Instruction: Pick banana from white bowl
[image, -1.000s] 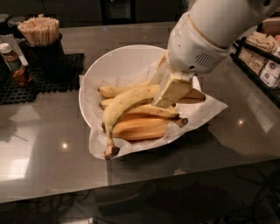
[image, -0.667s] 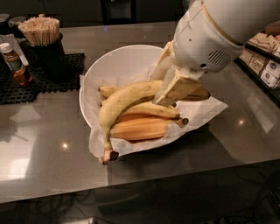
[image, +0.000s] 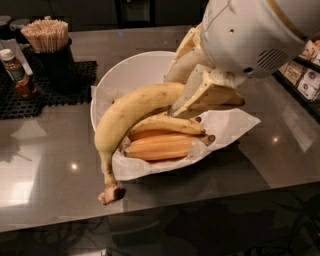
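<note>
- Banana, large, curved, pale yellow (image: 130, 112): its 2 o'clock end is clamped in the cream two-finger gripper (image: 174, 97); the stem hangs past the round white bowl (image: 125, 70) at 7 o'clock.
- Raise vertically and slowly, with the stem clear of the rim.

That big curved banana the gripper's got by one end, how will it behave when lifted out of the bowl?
The gripper, over the right side of the white bowl, holds the banana near one end, so the stem side will probably droop and swing. It looks stiff enough to keep its curve. Brown specks suggest ripeness, so squeezing may bruise it.
</note>
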